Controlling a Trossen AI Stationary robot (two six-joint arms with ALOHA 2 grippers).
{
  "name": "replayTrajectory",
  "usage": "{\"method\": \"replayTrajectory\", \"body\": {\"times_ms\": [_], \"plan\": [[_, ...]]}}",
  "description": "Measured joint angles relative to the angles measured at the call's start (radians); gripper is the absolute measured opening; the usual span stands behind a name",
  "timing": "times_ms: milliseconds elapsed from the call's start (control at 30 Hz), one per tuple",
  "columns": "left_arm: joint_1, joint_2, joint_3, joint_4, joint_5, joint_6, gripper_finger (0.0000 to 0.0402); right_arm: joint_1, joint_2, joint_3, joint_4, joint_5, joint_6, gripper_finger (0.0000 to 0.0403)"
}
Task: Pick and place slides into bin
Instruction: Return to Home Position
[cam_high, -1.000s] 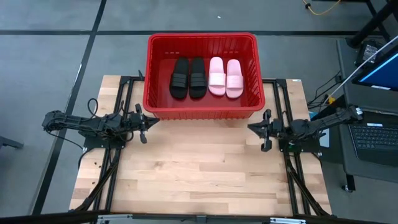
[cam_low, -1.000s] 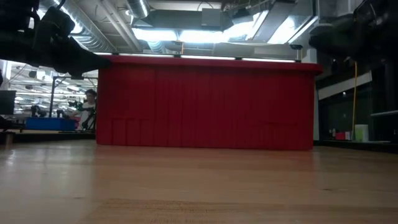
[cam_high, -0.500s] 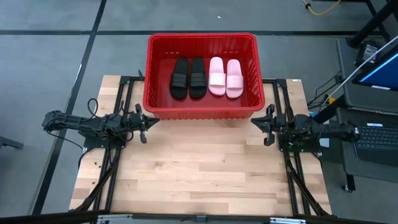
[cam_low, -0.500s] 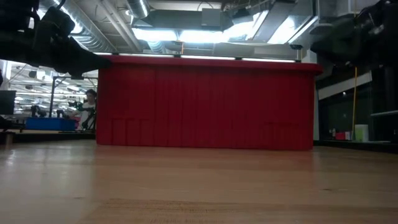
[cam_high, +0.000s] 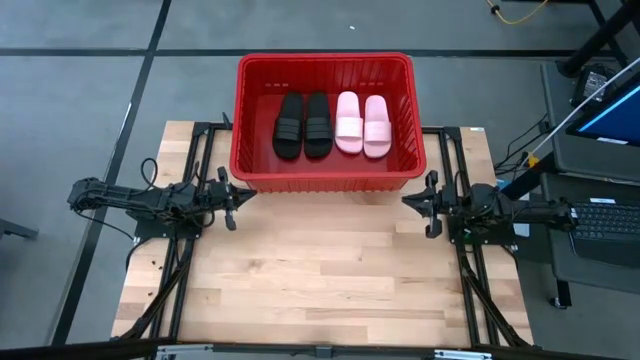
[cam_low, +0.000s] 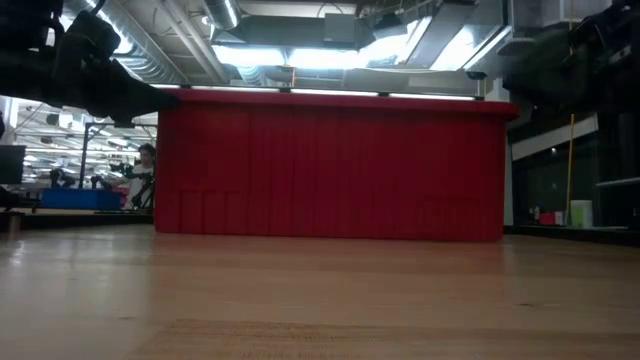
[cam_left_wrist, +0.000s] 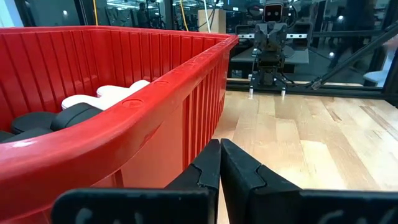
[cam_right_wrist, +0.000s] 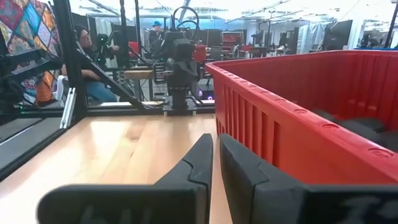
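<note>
The red bin stands at the table's far middle. Two black slides and two pale pink slides lie side by side on its floor, soles down. The left wrist view shows a pink slide and a black slide over the rim. My left gripper is shut and empty, just near of the bin's left front corner. My right gripper is shut and empty, by the bin's right front corner. The low view shows only the bin's front wall.
Bare wooden tabletop lies near of the bin. Black frame rails run along both table sides. A laptop and a cart stand to the right, off the table. A seated person shows in the room beyond.
My right arm has straightened from a slant to lie level across the table's right side; its gripper has stayed by the bin's right front corner. The slides and the bin have not moved.
</note>
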Motion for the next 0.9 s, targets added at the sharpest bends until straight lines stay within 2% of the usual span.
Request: {"method": "replayTrajectory", "body": {"times_ms": [900], "plan": [[0.000, 0.000, 0.000, 0.000, 0.000, 0.000, 0.0007, 0.000, 0.000, 0.000, 0.002, 0.001, -0.009, 0.0033]]}}
